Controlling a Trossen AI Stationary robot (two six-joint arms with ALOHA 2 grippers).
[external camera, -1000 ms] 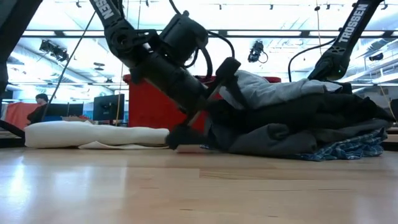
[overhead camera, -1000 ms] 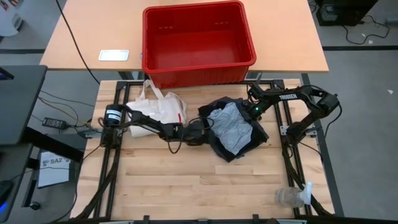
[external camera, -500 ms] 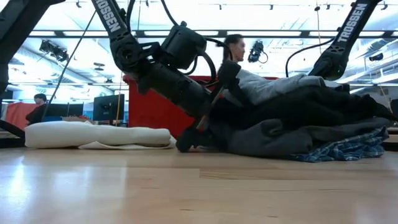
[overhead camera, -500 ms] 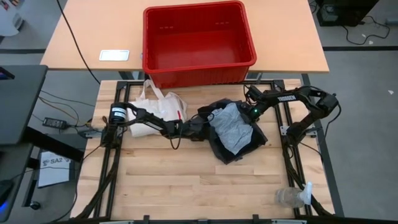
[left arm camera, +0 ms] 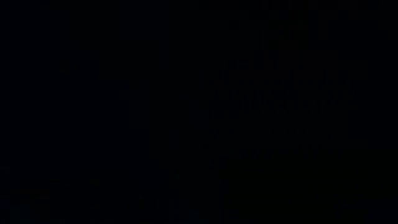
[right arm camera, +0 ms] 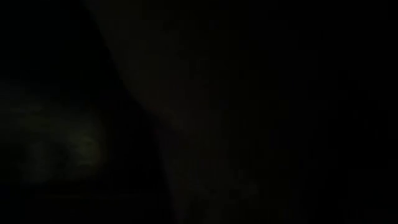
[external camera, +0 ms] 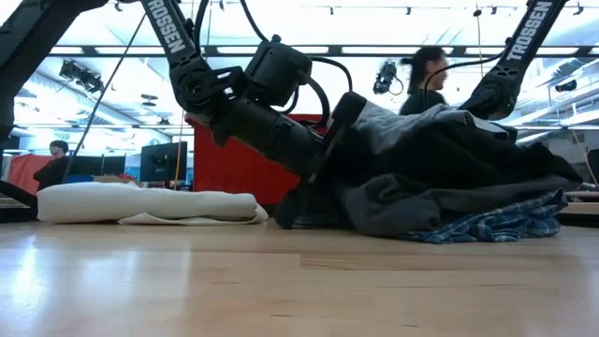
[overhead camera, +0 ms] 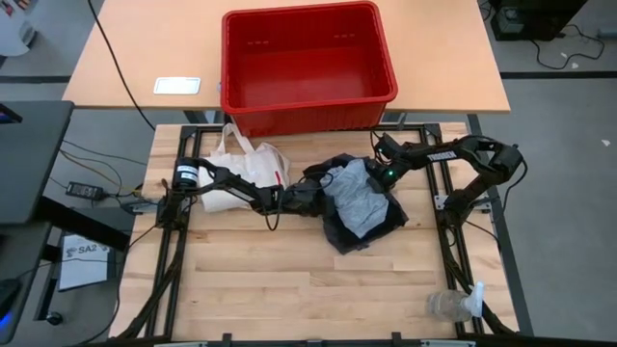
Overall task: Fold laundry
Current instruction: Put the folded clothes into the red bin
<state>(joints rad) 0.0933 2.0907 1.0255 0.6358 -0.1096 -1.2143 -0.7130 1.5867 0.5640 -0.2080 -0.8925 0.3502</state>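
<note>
The laundry (overhead camera: 362,204) is a heap at the table's middle: a light grey T-shirt (overhead camera: 354,198) on top, black and dark grey garments (external camera: 440,164) under it, and a blue-and-white plaid one (external camera: 491,225) at the bottom. My left gripper (external camera: 318,157) is at the heap's left edge, open wide, with one finger over the cloth and one at table level. My right gripper (overhead camera: 382,172) is at the heap's far right corner, its tip buried in the dark cloth. Both wrist views are black. My left gripper comes at the heap's left edge (external camera: 339,168) from the table's left, slanting down. Its upper finger (external camera: 344,105) lies against the grey cloth on top. Its lower finger (external camera: 292,208) stands at the heap's foot by the table. Several layers lie between them; the heap rests on the table.
A cream tote bag (overhead camera: 246,169) lies flat at the far left, behind the left arm. A red bin (overhead camera: 308,67) stands on the table beyond. A clear spray bottle (overhead camera: 453,304) lies at the near right corner. A person (external camera: 426,80) walks past in the room behind.
My left gripper has gone toward the table's far side and a little down, into the heap's left edge. My right gripper has gone toward the left against the heap's far right corner. The heap has been bunched closer and stands higher between them.
</note>
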